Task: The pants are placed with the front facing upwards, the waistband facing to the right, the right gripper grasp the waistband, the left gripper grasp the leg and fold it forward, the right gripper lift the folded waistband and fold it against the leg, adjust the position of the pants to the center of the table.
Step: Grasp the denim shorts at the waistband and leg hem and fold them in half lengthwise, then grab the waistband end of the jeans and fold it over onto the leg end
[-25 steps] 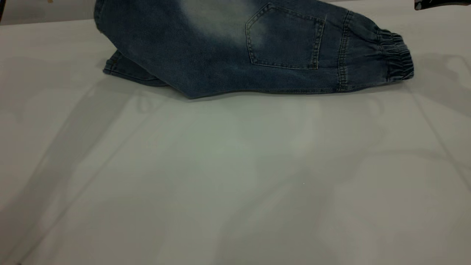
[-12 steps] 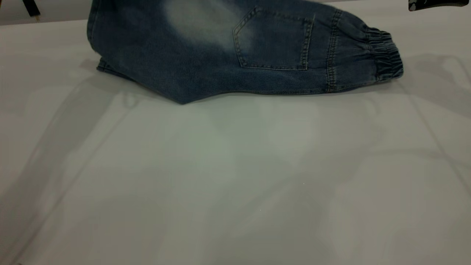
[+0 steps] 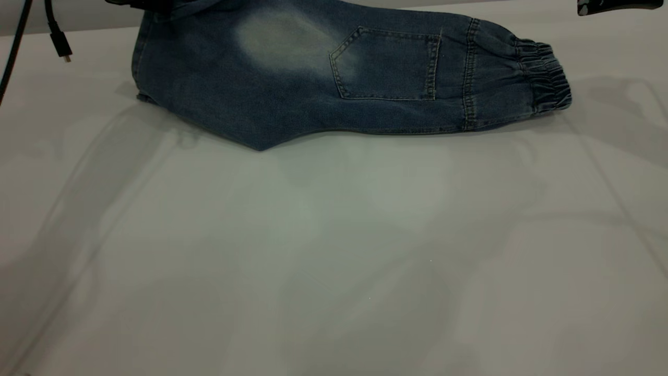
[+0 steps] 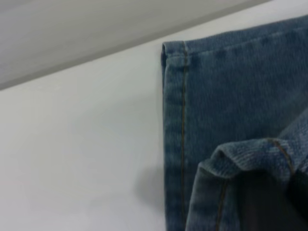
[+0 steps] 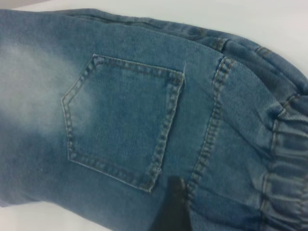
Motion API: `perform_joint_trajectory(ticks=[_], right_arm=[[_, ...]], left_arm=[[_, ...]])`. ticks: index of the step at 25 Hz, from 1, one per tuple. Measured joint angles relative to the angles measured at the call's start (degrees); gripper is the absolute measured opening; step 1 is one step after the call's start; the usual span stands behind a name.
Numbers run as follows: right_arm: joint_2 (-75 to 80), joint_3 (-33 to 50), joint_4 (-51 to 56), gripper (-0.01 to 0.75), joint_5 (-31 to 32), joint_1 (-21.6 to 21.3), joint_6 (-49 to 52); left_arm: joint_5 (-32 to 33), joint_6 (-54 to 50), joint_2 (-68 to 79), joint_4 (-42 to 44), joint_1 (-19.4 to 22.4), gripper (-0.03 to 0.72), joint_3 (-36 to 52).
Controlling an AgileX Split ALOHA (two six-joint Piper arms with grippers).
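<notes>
**Q:** Exterior view: where is the garment?

**A:** The small blue denim pants (image 3: 334, 78) lie folded lengthwise at the far edge of the plain pale-grey table (image 3: 334, 250), well off centre. The square back pocket (image 3: 386, 65) faces up. The ruched elastic waistband (image 3: 545, 78) points to my right side. My judgement: the leg fold is down, the waistband fold not yet done.

**Q:** And your pincers there?

**A:** My left gripper (image 3: 151, 4) is a dark shape at the top edge, over the leg end, with a thin black cable (image 3: 55, 31) hanging beside it. My right gripper (image 3: 618, 6) sits at the far right corner, apart from the cloth. I cannot tell its spread.

**Q:** Left wrist view?

**A:** The stitched leg hem (image 4: 180, 120) lies flat, with a raised denim fold wrapped over something dark. I read that as my fingers pinching the leg cloth.

**Q:** Right wrist view?

**A:** Pocket and waistband below, and one dark fingertip (image 5: 171, 207) over the denim. Whether it touches I cannot tell.
</notes>
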Motion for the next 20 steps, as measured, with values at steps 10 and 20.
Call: perform_joint_trajectory(ticks=[10,20], right_arm=[[0.0,0.0,0.0,0.577,0.0,0.0,0.1],[0.0,0.0,-6.1,0.577,8.7,-4.1,12.9]], left_arm=[[-4.8,0.0,0.0,0.0,0.0,0.412,0.0],[3.2,-1.9,-0.2,-0.3,-0.7,0.44,-1.4]])
